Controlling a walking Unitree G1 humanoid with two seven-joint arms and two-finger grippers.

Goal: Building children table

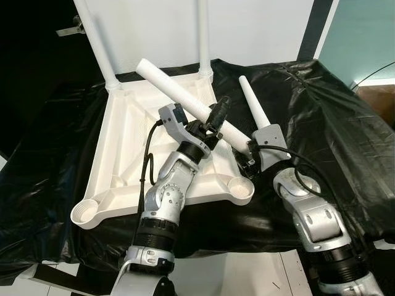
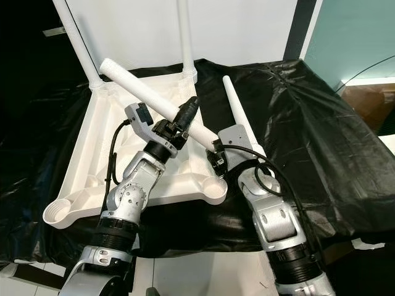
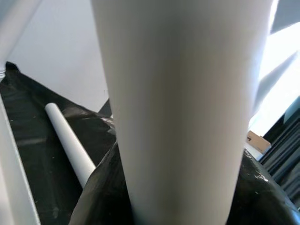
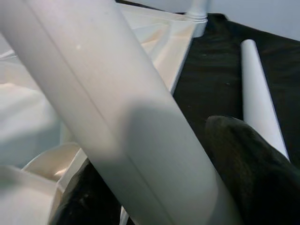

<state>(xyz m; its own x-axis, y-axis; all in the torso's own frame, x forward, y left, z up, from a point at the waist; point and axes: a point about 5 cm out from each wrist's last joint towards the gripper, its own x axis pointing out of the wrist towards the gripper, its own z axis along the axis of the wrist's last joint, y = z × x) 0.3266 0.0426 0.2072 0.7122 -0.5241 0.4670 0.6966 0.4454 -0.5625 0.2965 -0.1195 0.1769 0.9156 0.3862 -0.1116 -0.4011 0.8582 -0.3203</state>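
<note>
The left gripper point(image 1: 217, 117) and right gripper point(image 1: 250, 150) are both clenching a white table leg point(image 1: 185, 97), holding it at a slant above the upturned tabletop.

No readable text, label, brand, number or sign anywhere.
</note>
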